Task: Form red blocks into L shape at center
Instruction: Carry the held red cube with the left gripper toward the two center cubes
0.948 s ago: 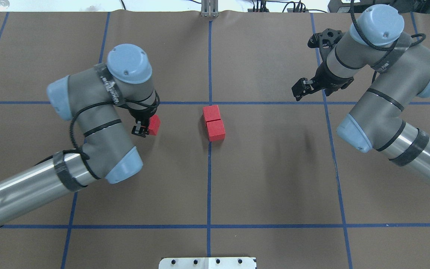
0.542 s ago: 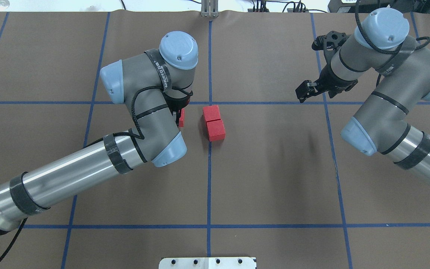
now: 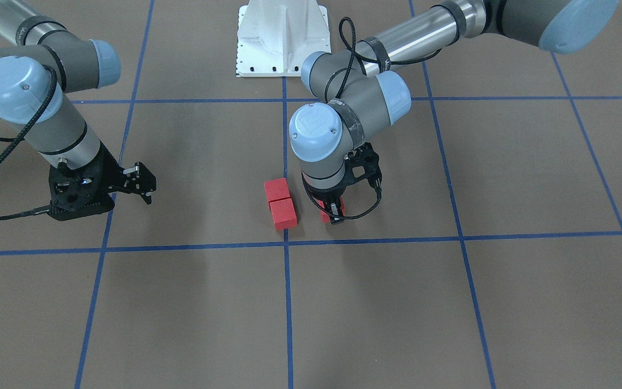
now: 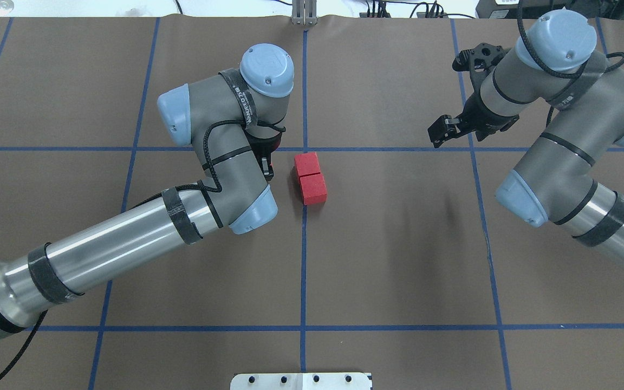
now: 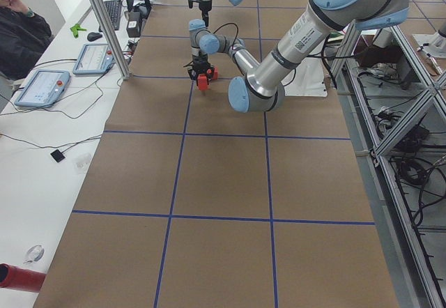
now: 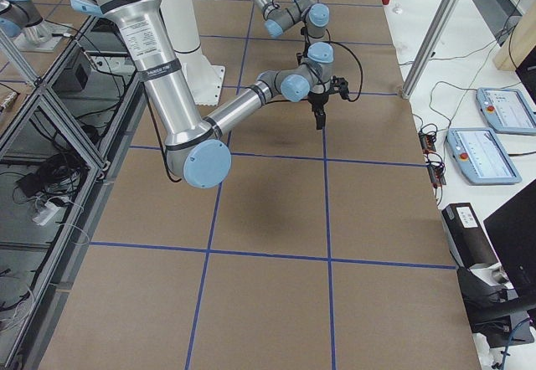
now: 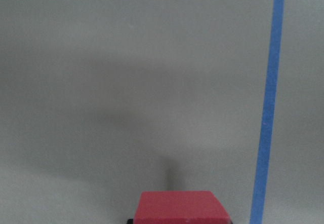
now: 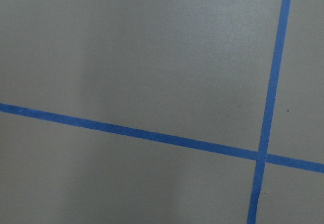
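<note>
You have two red blocks [image 4: 310, 177] joined just beside the left gripper [image 3: 332, 213], whose jaws clamp the third block [image 7: 179, 206], not yet placed; the right gripper [image 4: 435, 131] has jaws apart.

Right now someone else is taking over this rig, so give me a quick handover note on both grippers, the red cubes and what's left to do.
Left gripper: shut on one small matte red cube, low over the brown gridded paper, a gap away on the robot's left of the other two.
Right gripper: open, empty, off to the side.
Pair of small matte red cubes: touching in a row, just on the robot's side of the central crossing of blue tape lines.
Done: the two-cube row.
Left: set the held cube against the side of the cube nearer the crossing, then release, to close the L.
</note>
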Controlling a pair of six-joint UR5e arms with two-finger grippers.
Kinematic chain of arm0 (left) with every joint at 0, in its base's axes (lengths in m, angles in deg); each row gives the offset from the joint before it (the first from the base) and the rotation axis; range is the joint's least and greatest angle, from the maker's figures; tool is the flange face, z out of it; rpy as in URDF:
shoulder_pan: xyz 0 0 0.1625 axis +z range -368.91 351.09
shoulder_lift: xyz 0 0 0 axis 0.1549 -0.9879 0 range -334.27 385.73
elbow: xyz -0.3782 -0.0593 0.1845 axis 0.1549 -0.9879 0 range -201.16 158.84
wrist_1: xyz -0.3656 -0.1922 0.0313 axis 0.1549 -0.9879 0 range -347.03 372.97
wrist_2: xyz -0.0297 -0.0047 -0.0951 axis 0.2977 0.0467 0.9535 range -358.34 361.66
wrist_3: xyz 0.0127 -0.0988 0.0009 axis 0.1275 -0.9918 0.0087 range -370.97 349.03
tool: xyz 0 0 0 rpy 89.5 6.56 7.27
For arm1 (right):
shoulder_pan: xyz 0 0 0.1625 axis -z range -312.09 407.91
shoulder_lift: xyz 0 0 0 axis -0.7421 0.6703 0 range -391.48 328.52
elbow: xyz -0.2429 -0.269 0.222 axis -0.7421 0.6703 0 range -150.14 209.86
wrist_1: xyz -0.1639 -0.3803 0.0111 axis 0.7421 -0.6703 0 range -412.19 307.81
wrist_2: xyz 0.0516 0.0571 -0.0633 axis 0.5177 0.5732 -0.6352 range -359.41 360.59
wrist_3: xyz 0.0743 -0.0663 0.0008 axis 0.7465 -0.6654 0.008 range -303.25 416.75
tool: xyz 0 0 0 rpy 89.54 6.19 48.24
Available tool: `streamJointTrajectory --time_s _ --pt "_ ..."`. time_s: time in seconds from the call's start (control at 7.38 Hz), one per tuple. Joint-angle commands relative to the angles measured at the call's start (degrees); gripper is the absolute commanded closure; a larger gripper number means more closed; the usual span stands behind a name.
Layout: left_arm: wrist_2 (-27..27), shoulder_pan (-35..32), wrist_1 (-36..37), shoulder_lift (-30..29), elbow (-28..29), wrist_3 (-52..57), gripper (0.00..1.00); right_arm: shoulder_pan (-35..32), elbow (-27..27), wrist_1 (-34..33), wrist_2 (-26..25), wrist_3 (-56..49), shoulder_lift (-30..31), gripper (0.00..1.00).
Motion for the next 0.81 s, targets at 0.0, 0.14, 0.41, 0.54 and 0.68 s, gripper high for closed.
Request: streamJointTrajectory --time_s 0.0,0.14,0.41,0.54,0.68 --pt "0.1 0.02 -2.15 -1.9 3.23 -3.84 1.0 0.06 -0.04 0.0 0.0 0.12 -0.15 0.01" --pt "0.19 0.02 -2.15 -2.43 3.33 -4.03 1.0 0.06 -0.04 0.0 0.0 0.12 -0.24 0.01" --pt "0.72 0.45 -1.98 -3.31 4.47 -4.03 1.0 0.14 -0.48 0.0 0.18 0.21 -0.33 0.01" --pt "0.98 0.72 -2.15 -3.66 4.65 -3.95 1.0 0.14 -0.57 0.0 0.18 0.21 -0.33 0.01" --pt "1.07 0.72 -2.15 -3.93 4.65 -3.86 1.0 0.06 -0.57 0.0 0.18 0.21 -0.42 0.01"
